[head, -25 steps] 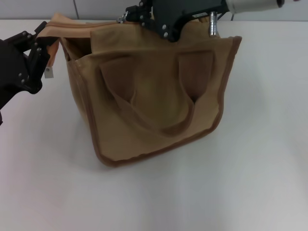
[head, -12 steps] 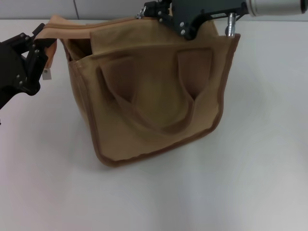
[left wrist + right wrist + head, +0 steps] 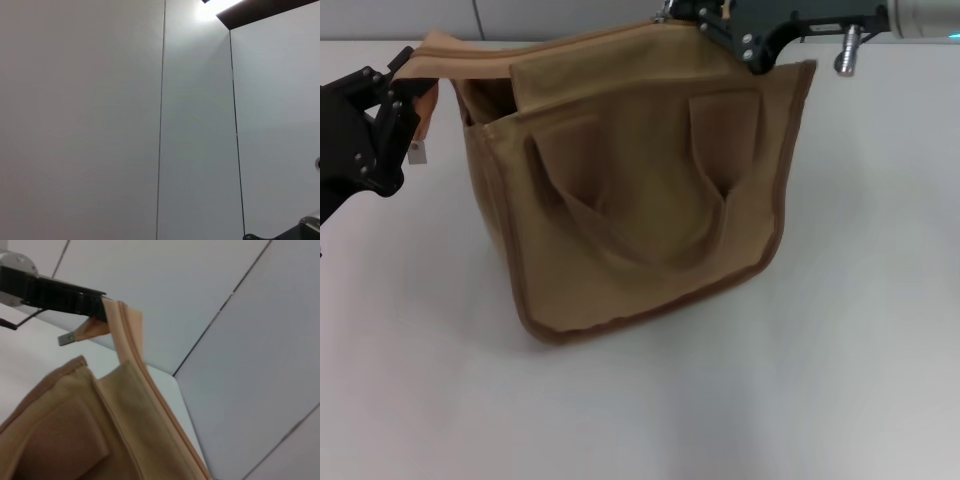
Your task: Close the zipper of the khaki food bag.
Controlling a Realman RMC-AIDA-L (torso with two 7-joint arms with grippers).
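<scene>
- The zipper (image 3: 570, 42) is running along the top edge of the khaki food bag (image 3: 640, 200); its tape (image 3: 131, 335) is stretching out taut past the bag's left corner; I cannot make out the slider.
- The bag is standing upright near the far middle of the white bench (image 3: 720, 400), its front panel with one loop handle (image 3: 650, 190) facing me; the mouth is gaping a little at the left corner.
- My left pincer (image 3: 408, 95) is pinching the free end of the zipper tape, just off the bag's left top corner; a small grey tag (image 3: 417, 152) is dangling beneath it; the right wrist view is showing this pincer (image 3: 97, 307) pressed together on the tape end.
- My right pincer (image 3: 715, 15) is sitting at the bag's top edge toward the right corner; it is pressed together.
</scene>
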